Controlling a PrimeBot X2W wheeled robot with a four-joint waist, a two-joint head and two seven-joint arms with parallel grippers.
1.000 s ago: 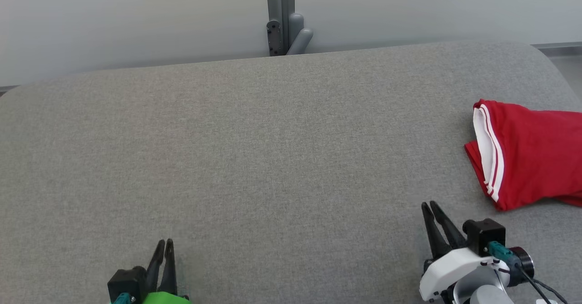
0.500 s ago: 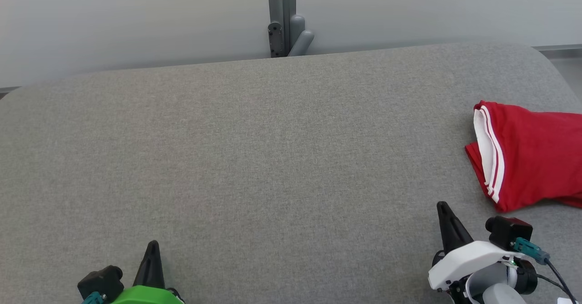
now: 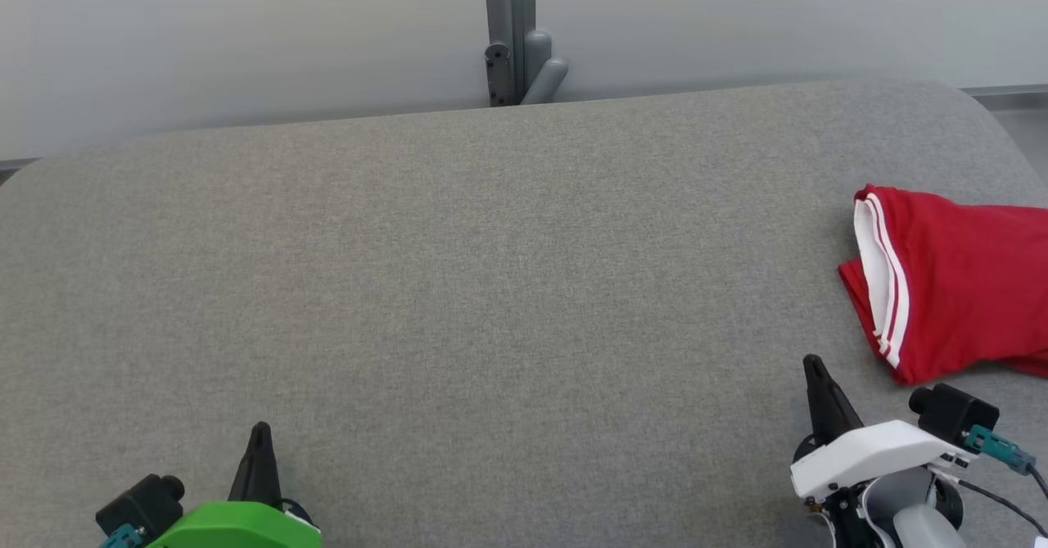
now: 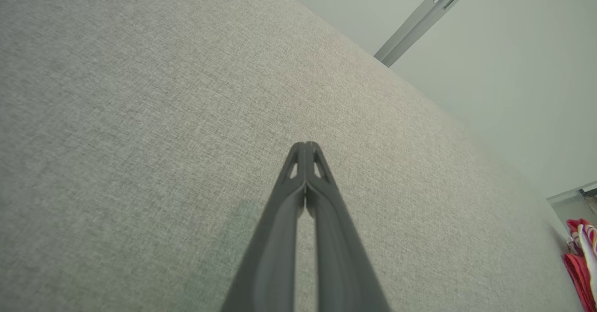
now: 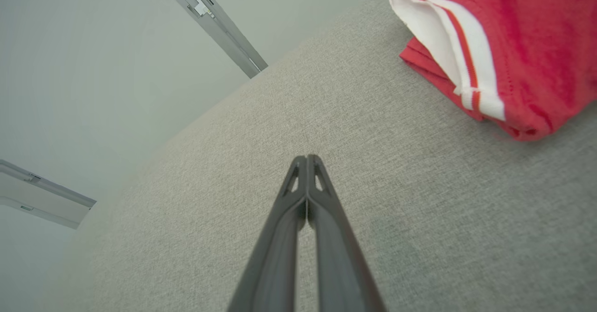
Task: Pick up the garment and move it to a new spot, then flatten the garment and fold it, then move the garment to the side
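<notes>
A red garment with a white, red-striped hem lies folded at the right edge of the grey table. In the right wrist view the garment sits at the upper right, apart from my fingers. My right gripper hovers near the front right, just below and left of the garment, shut on nothing. At the front left my left gripper is also shut and holds nothing. The left wrist view shows its closed tips over bare fabric and a sliver of the garment far right.
A grey post with a bracket stands behind the table's far edge against a pale wall. The table's rounded right corner lies just beyond the garment.
Both grippers have gone from slightly open to shut. The right one shifted right, toward the garment; the left one slid left. The garment has not moved.
</notes>
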